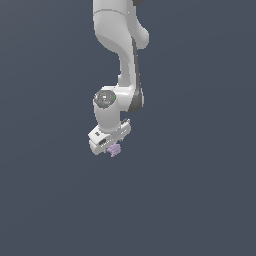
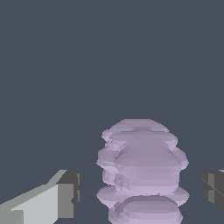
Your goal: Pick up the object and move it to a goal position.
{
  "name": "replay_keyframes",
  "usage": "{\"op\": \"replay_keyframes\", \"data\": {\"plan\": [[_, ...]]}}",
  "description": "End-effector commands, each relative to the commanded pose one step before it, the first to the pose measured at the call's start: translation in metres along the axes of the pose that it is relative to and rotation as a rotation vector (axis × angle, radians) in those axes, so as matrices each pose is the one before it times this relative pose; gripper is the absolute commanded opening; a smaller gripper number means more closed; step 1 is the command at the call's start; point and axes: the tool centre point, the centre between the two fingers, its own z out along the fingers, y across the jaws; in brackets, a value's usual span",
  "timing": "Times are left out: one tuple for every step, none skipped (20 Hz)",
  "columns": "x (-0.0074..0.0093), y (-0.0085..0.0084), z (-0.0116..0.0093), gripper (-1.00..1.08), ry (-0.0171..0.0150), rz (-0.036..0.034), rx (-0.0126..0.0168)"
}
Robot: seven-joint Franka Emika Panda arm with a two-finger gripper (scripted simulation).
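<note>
The object (image 1: 115, 150) is a small pale lavender knobbly lump, showing just below the white hand in the exterior view. In the wrist view the object (image 2: 142, 170) fills the lower middle and stands between the two fingers. My gripper (image 1: 113, 146) is lowered over it and is open. The wrist view shows my gripper (image 2: 140, 194) with a grey-tipped finger (image 2: 68, 197) on one side and the other fingertip (image 2: 213, 192) at the frame's edge. A narrow gap of floor shows between each pad and the lump. Its lower part runs out of the wrist frame.
A plain dark blue-grey surface (image 1: 200, 200) lies all around, with no other objects or edges in sight. The white arm (image 1: 122, 55) comes down from the top of the exterior view.
</note>
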Motion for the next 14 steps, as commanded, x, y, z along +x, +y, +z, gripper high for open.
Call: {"op": "replay_keyframes", "data": {"plan": [[0.00006, 0.00012, 0.00945, 1.0, 0.00045, -0.00083, -0.00046], [0.00008, 0.00024, 0.00213, 1.0, 0.0, 0.0, 0.0], [0.00015, 0.00026, 0.00139, 1.0, 0.0, 0.0, 0.0], [0.00016, 0.00022, 0.00074, 1.0, 0.0, 0.0, 0.0], [0.00007, 0.00009, 0.00022, 1.0, 0.0, 0.0, 0.0], [0.0, 0.0, 0.0, -1.0, 0.0, 0.0, 0.0], [0.0, 0.0, 0.0, -1.0, 0.0, 0.0, 0.0], [0.0, 0.0, 0.0, -1.0, 0.0, 0.0, 0.0], [0.0, 0.0, 0.0, -1.0, 0.0, 0.0, 0.0], [0.0, 0.0, 0.0, -1.0, 0.0, 0.0, 0.0], [0.0, 0.0, 0.0, -1.0, 0.0, 0.0, 0.0], [0.0, 0.0, 0.0, -1.0, 0.0, 0.0, 0.0], [0.0, 0.0, 0.0, -1.0, 0.0, 0.0, 0.0], [0.0, 0.0, 0.0, -1.0, 0.0, 0.0, 0.0]]}}
